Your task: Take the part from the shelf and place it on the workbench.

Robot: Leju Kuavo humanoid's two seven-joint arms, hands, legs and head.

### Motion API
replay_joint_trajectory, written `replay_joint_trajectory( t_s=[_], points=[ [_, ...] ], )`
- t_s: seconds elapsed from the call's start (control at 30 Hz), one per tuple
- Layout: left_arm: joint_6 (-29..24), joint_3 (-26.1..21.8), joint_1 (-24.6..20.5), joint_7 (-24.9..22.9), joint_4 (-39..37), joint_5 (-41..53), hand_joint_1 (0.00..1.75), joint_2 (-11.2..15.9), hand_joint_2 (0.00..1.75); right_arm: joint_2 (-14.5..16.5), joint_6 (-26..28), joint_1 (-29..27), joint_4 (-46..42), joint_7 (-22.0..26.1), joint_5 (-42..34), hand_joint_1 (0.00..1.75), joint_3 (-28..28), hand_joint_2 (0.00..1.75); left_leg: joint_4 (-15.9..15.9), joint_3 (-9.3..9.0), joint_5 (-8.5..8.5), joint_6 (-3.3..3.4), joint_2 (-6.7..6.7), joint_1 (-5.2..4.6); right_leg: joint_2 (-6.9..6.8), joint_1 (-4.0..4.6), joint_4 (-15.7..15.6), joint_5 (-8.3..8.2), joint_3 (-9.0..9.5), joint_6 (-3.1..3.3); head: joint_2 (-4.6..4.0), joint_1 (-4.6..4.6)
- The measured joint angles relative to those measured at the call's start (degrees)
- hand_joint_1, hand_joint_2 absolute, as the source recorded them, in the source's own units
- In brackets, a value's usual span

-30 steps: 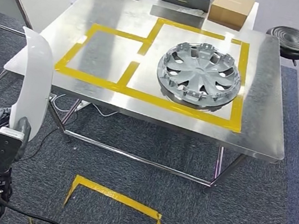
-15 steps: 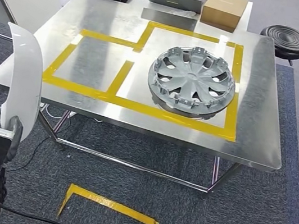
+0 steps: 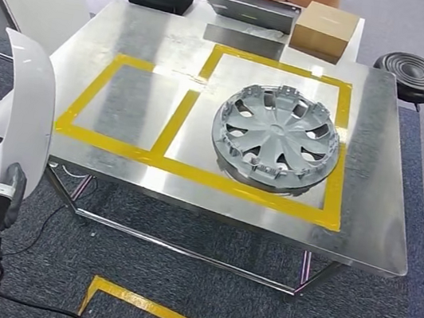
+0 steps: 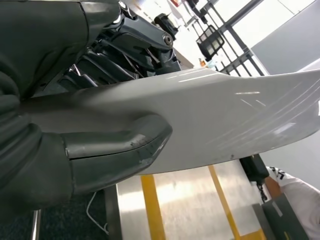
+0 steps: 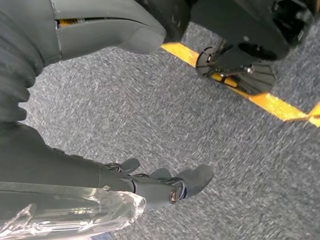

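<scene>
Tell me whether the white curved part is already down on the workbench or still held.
Held, off the bench: the left hand grips the glossy white curved panel, which stands upright beside the steel workbench.

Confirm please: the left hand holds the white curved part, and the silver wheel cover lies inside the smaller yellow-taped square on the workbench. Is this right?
Not quite. The left hand does hold the white curved part, but the silver wheel cover lies inside the larger yellow-taped square, on the right side of the workbench; the smaller square beside it holds nothing. The head view shows this.
</scene>
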State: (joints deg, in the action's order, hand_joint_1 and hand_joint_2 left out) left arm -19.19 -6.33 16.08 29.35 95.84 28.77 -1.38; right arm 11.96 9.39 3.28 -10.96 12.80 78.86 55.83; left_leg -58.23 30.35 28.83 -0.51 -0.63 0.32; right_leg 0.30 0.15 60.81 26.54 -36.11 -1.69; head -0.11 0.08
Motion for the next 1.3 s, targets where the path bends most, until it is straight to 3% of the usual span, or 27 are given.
replay_joint_trajectory(
  t_s=[0.07, 0.13, 0.17, 0.23, 0.3, 0.33, 0.4, 0.47, 0.5, 0.6, 0.67, 0.77, 0.8, 0.83, 0.87, 0.93, 1.0, 1.1, 1.17, 1.27, 1.3],
  points=[
    [0.02, 0.00, 0.01, 0.00, 0.18, 0.00, 1.75, -0.02, 1.75, 0.02, 0.01, 0.02, 0.01, -0.03, 0.00, 0.00, 0.01, 1.75, -0.08, -0.20, 0.00, -0.66, 0.01, -0.02, 0.03, -0.02, -0.38, -0.23, 0.73, 0.85, 0.00, -0.04],
    [0.04, 0.01, -0.05, 0.02, 0.32, 0.00, 1.75, -0.02, 1.75, 0.05, 0.01, 0.02, 0.01, 0.01, 0.00, 0.00, 0.01, 1.75, -3.01, 1.23, -0.32, -1.23, 0.07, 0.01, 0.06, -0.29, -0.91, -0.36, 1.61, 1.43, 0.00, -0.19],
    [0.04, 0.00, -0.09, 0.03, 0.37, 0.00, 1.75, -0.01, 1.75, 0.08, 0.01, 0.04, 0.01, 0.03, 0.00, 0.00, 0.01, 1.75, -6.12, 3.11, 0.10, -1.49, 0.10, 0.03, 0.07, -0.42, -1.18, -0.26, 2.03, 1.67, 0.00, -0.30],
    [0.05, -0.01, -0.07, 0.04, 0.39, 0.00, 1.75, 0.00, 1.75, 0.09, 0.01, 0.05, 0.01, 0.05, 0.00, 0.00, 0.01, 1.75, -13.13, 7.90, 2.79, -1.92, 0.11, 0.05, 0.09, -0.48, -1.44, 0.24, 2.64, 2.02, 0.00, -0.45],
    [0.07, -0.01, 0.02, 0.04, 0.39, -0.01, 1.75, 0.00, 1.75, 0.09, 0.01, 0.01, 0.01, 0.04, 0.00, 0.00, 0.01, 1.75, -15.91, 10.90, 4.75, -1.94, 0.11, 0.05, 0.17, -0.48, -1.50, 0.97, 3.42, 2.14, 0.00, -0.44],
    [0.07, -0.01, 0.02, 0.04, 0.39, -0.01, 1.75, 0.00, 1.75, 0.09, 0.01, -0.01, 0.01, 0.04, 0.00, 0.00, 0.01, 1.75, -14.68, 11.02, 3.86, -1.82, 0.12, 0.04, 0.23, -0.48, -1.51, 1.38, 3.95, 2.11, 0.00, -0.44],
    [0.07, -0.01, 0.02, 0.04, 0.40, -0.01, 1.75, 0.02, 1.75, 0.11, 0.01, -0.01, 0.01, 0.04, 0.00, 0.00, 0.01, 1.75, -8.03, 9.02, -1.34, -1.39, 0.18, 0.03, 0.31, -0.48, -1.56, 2.26, 4.95, 1.88, 0.00, -0.44],
    [0.08, -0.01, 0.02, 0.04, 0.41, -0.01, 1.75, 0.03, 1.75, 0.13, 0.00, 0.05, 0.01, 0.03, 0.00, 0.00, 0.01, 1.75, -1.75, 7.02, -4.48, -0.98, 0.35, -0.08, 0.39, -0.30, -1.57, 3.26, 5.58, 1.32, 0.00, -0.49],
    [0.09, -0.01, 0.05, 0.03, 0.44, -0.01, 1.75, 0.03, 1.75, 0.13, 0.00, 0.07, 0.01, 0.02, 0.00, 0.00, 0.01, 1.75, -0.18, 6.57, -4.88, -0.73, 0.40, -0.12, 0.42, -0.20, -1.57, 3.50, 5.97, 0.91, 0.00, -0.55],
    [0.12, -0.03, 0.08, 0.01, 0.54, -0.01, 1.75, 0.01, 1.75, 0.13, -0.01, 0.14, 0.01, -0.01, -0.01, 0.00, 0.01, 1.75, 0.64, 5.63, -4.88, 0.39, 0.26, -0.02, 0.30, -0.14, -1.29, 3.78, 7.05, -0.32, 0.00, -0.52],
    [0.13, -0.08, 0.01, 0.00, 0.56, 0.00, 1.75, 0.02, 1.75, 0.13, -0.02, 0.36, 0.01, -0.06, -0.02, 0.00, 0.01, 1.75, 0.68, 4.75, -4.88, 1.04, 0.24, 0.12, 0.18, -0.21, 2.57, 4.82, 4.94, -0.77, 0.00, -0.31],
    [0.15, -0.12, -0.02, 0.00, 0.56, 0.02, 1.75, 0.01, 1.75, 0.13, -0.03, 0.40, 0.01, -0.13, -0.02, 0.00, 0.01, 1.75, 0.68, 4.02, -3.99, 1.45, 0.22, 0.13, 0.13, -0.25, 12.81, 8.97, -2.11, -1.18, 0.00, -0.15],
    [0.15, -0.12, 0.00, 0.00, 0.56, 0.02, 1.75, 0.00, 1.75, 0.13, -0.03, 0.29, 0.01, -0.16, -0.02, 0.00, 0.01, 1.75, 0.68, 3.56, -3.55, 1.45, 0.16, 0.13, 0.13, -0.25, 13.99, 10.10, -3.59, -1.32, 0.00, -0.12],
    [0.15, -0.13, 0.01, 0.00, 0.56, 0.02, 1.75, 0.00, 1.75, 0.13, -0.03, 0.19, 0.01, -0.19, -0.02, 0.00, 0.01, 1.75, 0.68, 2.92, -3.06, 1.39, 0.09, 0.14, 0.13, -0.25, 13.26, 10.06, -4.14, -1.42, 0.00, -0.08],
    [0.15, -0.13, 0.01, 0.00, 0.56, 0.02, 1.75, 0.00, 1.75, 0.13, -0.03, 0.12, 0.01, -0.20, -0.03, 0.00, 0.01, 1.75, 0.68, 2.17, -2.53, 1.30, 0.04, 0.14, 0.13, -0.26, 10.79, 8.60, -3.81, -1.43, 0.00, -0.09],
    [0.16, -0.14, -0.03, 0.00, 0.56, 0.02, 1.75, -0.03, 1.75, 0.13, -0.04, 0.05, 0.01, -0.22, -0.10, 0.00, 0.01, 1.75, 0.61, 0.81, -1.43, 0.92, 0.00, 0.08, 0.03, -0.22, 3.68, 2.87, -1.92, -1.14, 0.00, -0.08],
    [0.19, -0.15, -0.06, -0.02, 0.57, 0.02, 1.75, -0.05, 1.75, 0.13, -0.10, 0.04, 0.02, -0.26, -0.17, 0.00, 0.02, 1.75, 0.68, 0.05, -0.59, 0.32, -0.04, -0.10, -0.14, -0.08, -0.33, -0.53, -0.63, -0.28, 0.00, -0.13],
    [0.23, -0.19, -0.02, -0.08, 0.61, 0.02, 1.75, -0.07, 1.75, 0.14, -0.15, 0.04, 0.03, -0.30, -0.16, 0.00, 0.03, 1.75, 0.05, -0.46, -0.52, -0.67, -0.02, -0.18, -0.10, -0.12, -1.00, -1.14, 0.46, 1.17, 0.00, -0.16],
    [0.20, -0.28, -0.08, -0.12, 0.66, 0.03, 1.75, -0.06, 1.75, 0.15, -0.16, 0.08, 0.03, -0.29, -0.16, 0.00, 0.03, 1.75, -3.54, 1.20, -0.01, -1.19, 0.04, -0.15, -0.02, -0.38, -1.35, -1.05, 1.43, 1.77, 0.00, -0.32],
    [0.16, -0.41, -0.06, -0.14, 0.68, 0.04, 1.75, -0.05, 1.75, 0.15, -0.16, 0.07, 0.03, -0.30, -0.18, 0.00, 0.03, 1.75, -13.04, 7.55, 4.03, -1.82, 0.08, -0.08, 0.02, -0.48, -1.52, -0.37, 2.19, 2.15, 0.00, -0.48],
    [0.17, -0.43, 0.00, -0.15, 0.68, 0.04, 1.75, -0.05, 1.75, 0.15, -0.16, 0.03, 0.03, -0.30, -0.18, 0.00, 0.03, 1.75, -14.67, 9.14, 4.98, -1.87, 0.08, -0.07, 0.05, -0.48, -1.52, -0.08, 2.46, 2.17, 0.00, -0.49]
  ],
)
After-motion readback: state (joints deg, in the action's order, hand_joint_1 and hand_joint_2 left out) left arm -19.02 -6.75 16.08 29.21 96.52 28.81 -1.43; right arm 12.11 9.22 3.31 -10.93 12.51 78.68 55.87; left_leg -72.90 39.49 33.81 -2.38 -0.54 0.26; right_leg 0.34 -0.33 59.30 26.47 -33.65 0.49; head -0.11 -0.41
